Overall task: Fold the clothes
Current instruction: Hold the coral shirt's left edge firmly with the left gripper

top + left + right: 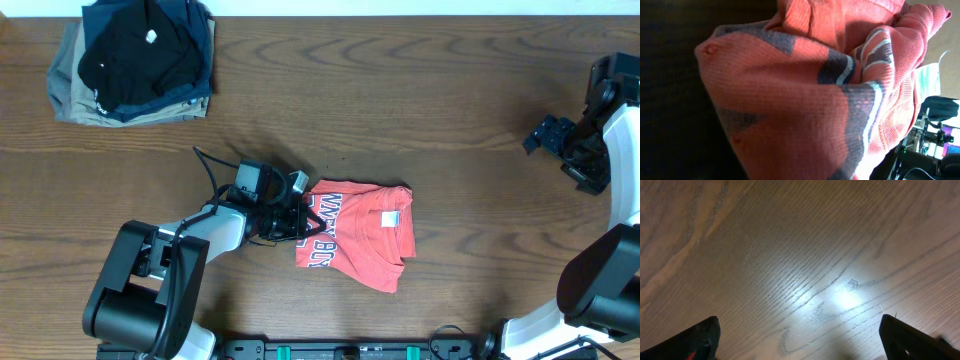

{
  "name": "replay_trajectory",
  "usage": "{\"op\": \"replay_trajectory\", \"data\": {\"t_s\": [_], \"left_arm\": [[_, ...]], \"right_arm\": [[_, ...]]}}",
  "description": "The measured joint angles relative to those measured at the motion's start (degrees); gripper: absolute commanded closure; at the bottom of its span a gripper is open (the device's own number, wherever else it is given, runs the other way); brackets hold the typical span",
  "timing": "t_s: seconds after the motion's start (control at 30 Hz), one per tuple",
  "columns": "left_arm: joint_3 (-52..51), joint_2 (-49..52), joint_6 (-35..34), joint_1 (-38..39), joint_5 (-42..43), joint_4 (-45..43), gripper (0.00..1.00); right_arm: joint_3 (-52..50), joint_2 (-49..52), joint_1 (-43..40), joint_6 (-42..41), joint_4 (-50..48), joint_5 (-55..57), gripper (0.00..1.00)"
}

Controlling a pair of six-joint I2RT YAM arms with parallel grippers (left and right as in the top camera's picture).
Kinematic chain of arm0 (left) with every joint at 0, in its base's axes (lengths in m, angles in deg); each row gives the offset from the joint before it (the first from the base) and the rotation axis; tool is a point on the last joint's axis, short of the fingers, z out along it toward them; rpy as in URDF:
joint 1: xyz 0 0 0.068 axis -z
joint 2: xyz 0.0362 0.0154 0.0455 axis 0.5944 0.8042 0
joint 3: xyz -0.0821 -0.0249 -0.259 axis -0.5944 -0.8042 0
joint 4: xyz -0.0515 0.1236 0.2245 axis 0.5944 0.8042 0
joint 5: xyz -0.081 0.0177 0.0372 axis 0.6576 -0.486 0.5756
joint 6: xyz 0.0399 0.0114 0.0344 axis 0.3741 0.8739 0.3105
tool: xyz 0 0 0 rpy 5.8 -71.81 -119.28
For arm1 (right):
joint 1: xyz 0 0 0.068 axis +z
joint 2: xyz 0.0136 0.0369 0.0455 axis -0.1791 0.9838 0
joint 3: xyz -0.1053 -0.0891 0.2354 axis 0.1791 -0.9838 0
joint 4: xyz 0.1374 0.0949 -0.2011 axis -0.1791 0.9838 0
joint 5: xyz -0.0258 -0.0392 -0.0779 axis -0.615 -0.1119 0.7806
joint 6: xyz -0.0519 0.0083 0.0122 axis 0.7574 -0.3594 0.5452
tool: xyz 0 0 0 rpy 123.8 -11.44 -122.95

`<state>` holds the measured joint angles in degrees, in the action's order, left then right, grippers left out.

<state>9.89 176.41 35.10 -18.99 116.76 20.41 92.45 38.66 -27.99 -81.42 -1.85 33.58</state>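
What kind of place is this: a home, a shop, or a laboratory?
Probably a robotics laboratory, a test bench for folding laundry. A left arm and a right arm stand at a wooden table with a red T-shirt and a stack of folded garments.

One coral-red T-shirt, one pile of three folded garments, two hands, one table.
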Motion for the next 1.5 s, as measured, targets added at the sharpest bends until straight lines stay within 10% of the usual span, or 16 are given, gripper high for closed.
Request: {"op": "replay_trajectory", "data": {"t_s": [1.5], "left_arm": [[0.68,0.00,-0.20,0.22,-0.94,1.64,0.94]], "right_arm": [[0.00,0.00,0.00,0.00,0.00,0.02,0.01]]}}
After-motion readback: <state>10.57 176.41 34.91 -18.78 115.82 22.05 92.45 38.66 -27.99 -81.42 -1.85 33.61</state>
